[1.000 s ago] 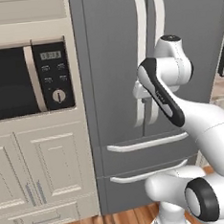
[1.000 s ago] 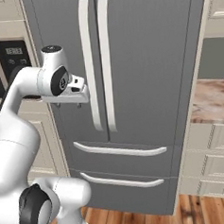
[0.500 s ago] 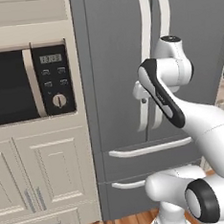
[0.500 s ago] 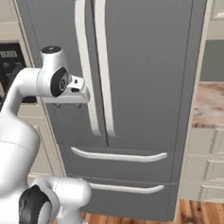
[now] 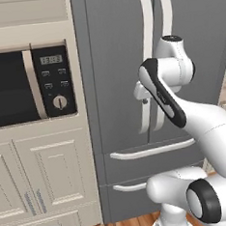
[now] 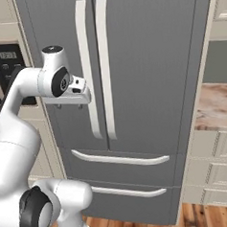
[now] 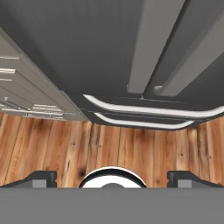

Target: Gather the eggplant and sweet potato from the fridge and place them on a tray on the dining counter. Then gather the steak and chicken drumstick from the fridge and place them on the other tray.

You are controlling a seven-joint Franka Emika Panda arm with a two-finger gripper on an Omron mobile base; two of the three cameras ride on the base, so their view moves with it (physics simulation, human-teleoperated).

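The fridge stands straight ahead, its two tall doors and both lower drawers shut. Its pale bar handles run down the middle. The eggplant, sweet potato, steak and chicken drumstick are hidden behind the shut doors, and the trays are out of view. My gripper hangs just in front of the left door, beside the left handle, pointing down at the floor. It is open and holds nothing. A corner of the marbled dining counter shows right of the fridge.
A built-in microwave with a dark control panel sits in the cream cabinet left of the fridge. Cream drawers stand under the counter on the right. Wooden floor lies below the hand.
The whole picture has shifted a little as the base edges closer to the fridge. The arm keeps its pose and the jaws stay open.
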